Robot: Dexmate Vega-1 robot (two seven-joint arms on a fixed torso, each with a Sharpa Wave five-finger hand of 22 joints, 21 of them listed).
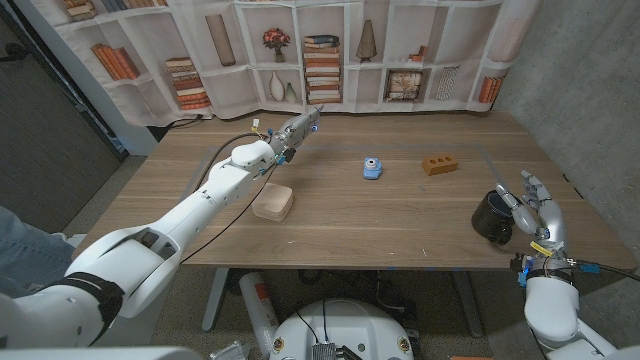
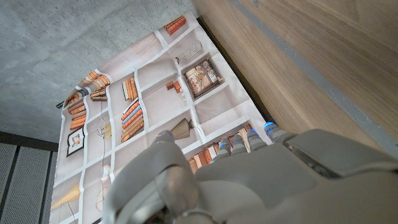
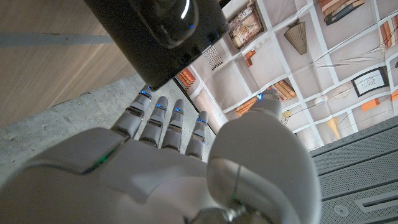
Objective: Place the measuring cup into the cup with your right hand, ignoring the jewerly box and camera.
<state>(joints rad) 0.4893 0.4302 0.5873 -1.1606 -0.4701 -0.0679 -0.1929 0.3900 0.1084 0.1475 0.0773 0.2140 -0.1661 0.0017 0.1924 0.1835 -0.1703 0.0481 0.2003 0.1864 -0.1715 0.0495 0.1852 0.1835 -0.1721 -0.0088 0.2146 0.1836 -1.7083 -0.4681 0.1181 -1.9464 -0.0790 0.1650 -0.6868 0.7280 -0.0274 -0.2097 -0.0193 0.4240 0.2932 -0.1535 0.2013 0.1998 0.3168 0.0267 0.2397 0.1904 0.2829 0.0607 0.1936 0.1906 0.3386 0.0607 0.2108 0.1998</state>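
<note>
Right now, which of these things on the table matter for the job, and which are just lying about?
For the job: black measuring cup; right hand, beside the measuring cup.
Just lying about: blue camera; beige box; brown toy brick; left hand, holding nothing.

Illumination is even and moderately bright, diffuse, from overhead. On the counter [image 1: 400, 215] shadows are soft and short; a faint one lies under the left arm [image 1: 215, 195]. The head view is sharp at centre, with slight bending of straight lines toward the edges. In the right wrist view, a white glare streak marks the black cup [image 3: 158, 31], and the right hand [image 3: 155, 174] close to the lens is soft. The left hand [image 2: 249, 180] is likewise blurred; the printed bookshelf backdrop [image 2: 143, 112] is sharper.
</note>
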